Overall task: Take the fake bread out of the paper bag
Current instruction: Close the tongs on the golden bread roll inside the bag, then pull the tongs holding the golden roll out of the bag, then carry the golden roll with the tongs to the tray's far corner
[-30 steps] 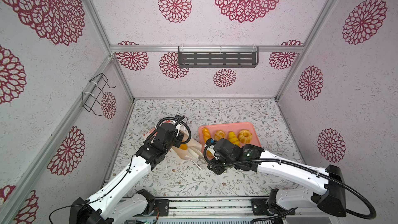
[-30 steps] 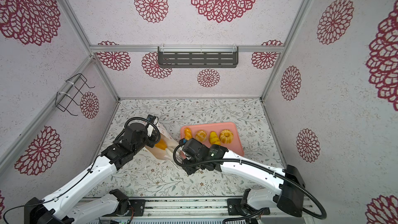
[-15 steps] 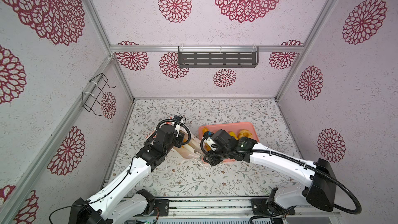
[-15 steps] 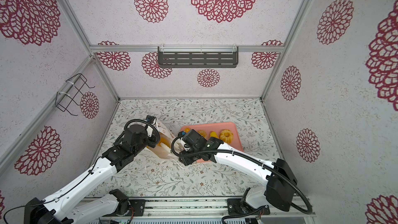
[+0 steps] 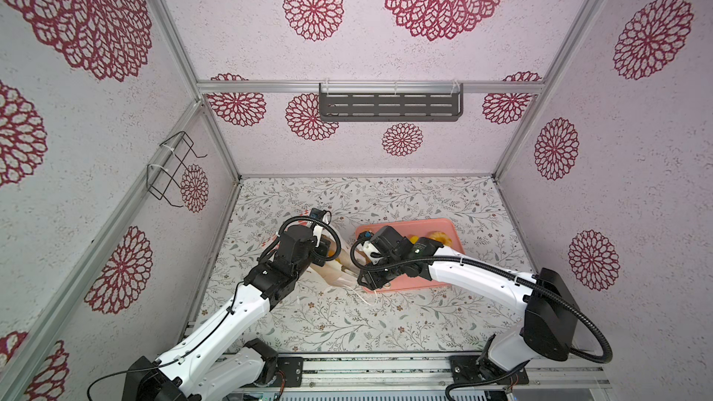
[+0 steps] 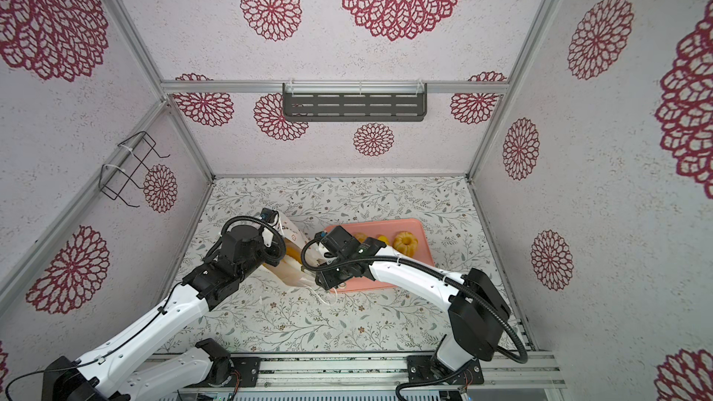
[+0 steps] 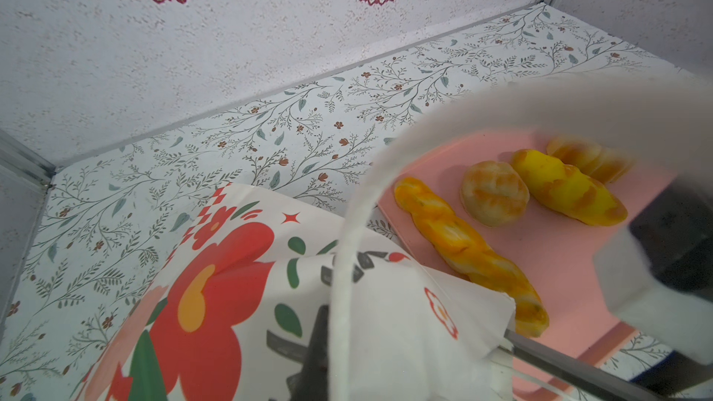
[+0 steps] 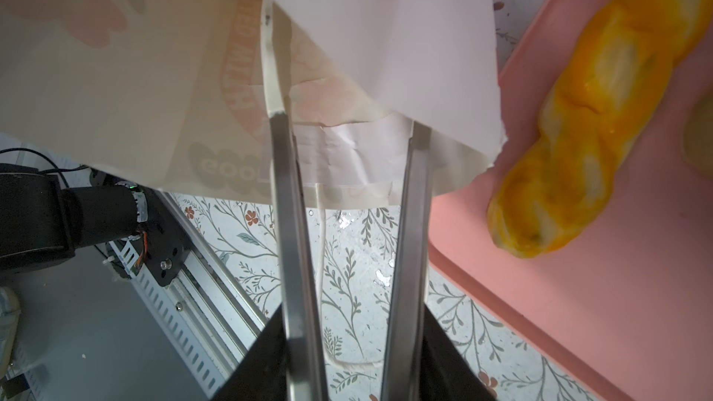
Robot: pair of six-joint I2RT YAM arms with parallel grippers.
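Altogether five pieces of the fake bread point(image 6: 405, 243) show. Four lie on the one pink tray point(image 7: 559, 260): a twisted stick point(image 7: 470, 252), a round roll point(image 7: 494, 192), a long yellow loaf point(image 7: 567, 187) and a fourth piece point(image 7: 590, 160) half hidden behind the loaf. One orange piece point(image 6: 292, 252) sits inside the paper bag point(image 7: 231, 283).

The single bag is held tilted above the floral table point(image 5: 347, 318), its mouth reaching over the tray's left edge. The left gripper point(image 7: 316, 325) is clamped on the bag's upper side. The right gripper point(image 8: 347, 125) has its two steel fingers point(image 8: 287, 206) apart, with the tips just inside the mouth and no bread between them.

One dark shelf point(image 5: 389, 106) hangs on the back wall and one wire rack point(image 5: 169, 171) on the left wall.

Compared with a second ago, the right arm has moved a short way and slightly down by the bag's mouth. It now covers part of the tray in both top views. The bag and the left arm have barely shifted.
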